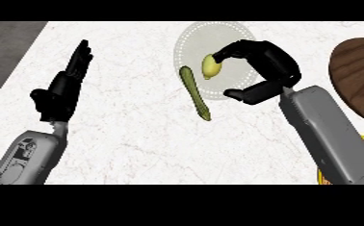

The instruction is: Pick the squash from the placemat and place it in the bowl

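Over the round pale placemat [213, 35] near the counter's far edge, my right hand [266, 69] is arched w/ fingers [231, 52] curling down onto the top of a small yellow lemon [210, 66], thumb [245, 94] hooked below and apart from it. Fingers look to be touching the lemon's upper end, but the thumb isn't on it yet, so I'd call the hand not closed round it; no real grasp so far as I can tell. Lemon lies on the mat's left part, just beside the long green squash, which runs from the mat's edge out onto the marble counter [128, 124].

Left hand [65, 83] rests at the view's left, fingers straight & up, holding nothing.

Dark wooden bowl [350, 71] sits at the right edge, only partly in view, well apart from the squash.

Risks, imo: squash is long & slim, so if thumb and fingers close off-centre it could squirt out sideways or roll. Closing could also nudge the lemon, since it's right next to it. The carry goes rightward to the bowl; a pinch on just the tip may let the squash swivel en route. Bowl's rim is partly out of view, so aim there is harder to judge.
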You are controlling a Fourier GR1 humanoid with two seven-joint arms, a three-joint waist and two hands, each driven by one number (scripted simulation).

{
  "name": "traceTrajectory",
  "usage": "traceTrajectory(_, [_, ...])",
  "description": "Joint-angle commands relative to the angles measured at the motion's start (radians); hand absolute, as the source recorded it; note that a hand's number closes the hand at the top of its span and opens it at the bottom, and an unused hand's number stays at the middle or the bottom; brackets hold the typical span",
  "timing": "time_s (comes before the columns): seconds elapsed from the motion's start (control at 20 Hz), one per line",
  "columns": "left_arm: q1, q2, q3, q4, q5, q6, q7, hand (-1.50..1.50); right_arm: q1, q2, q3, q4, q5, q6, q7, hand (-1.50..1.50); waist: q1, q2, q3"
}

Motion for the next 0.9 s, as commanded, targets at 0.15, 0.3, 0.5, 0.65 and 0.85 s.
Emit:
traceTrajectory(0.15, [-0.043,0.001,-0.031,-0.043,-0.048,0.037,0.079,0.00,-0.170,-0.088,0.038,0.142,0.117,0.276,-0.251,-1.50,0.001,-0.007,-0.002])
traceTrajectory(0.3, [-0.064,-0.021,-0.041,-0.029,-0.067,0.060,0.095,0.00,-0.235,-0.094,0.114,0.179,0.252,0.292,-0.322,-1.50,-0.023,-0.009,-0.005])
traceTrajectory(0.5, [-0.054,-0.012,-0.041,-0.038,-0.078,0.065,0.112,0.00,-0.355,-0.125,0.180,0.233,0.372,0.275,-0.357,-1.50,-0.016,-0.010,-0.007])
traceTrajectory(0.65, [-0.073,-0.014,-0.028,-0.034,-0.078,0.076,0.136,0.00,-0.384,-0.095,0.299,0.235,0.525,0.185,-0.389,-1.50,-0.036,-0.014,-0.008])
traceTrajectory(0.85, [-0.050,-0.017,-0.044,-0.075,-0.100,0.095,0.169,0.00,-0.471,-0.027,0.398,0.320,0.636,0.126,-0.407,-1.50,-0.032,-0.019,-0.009])
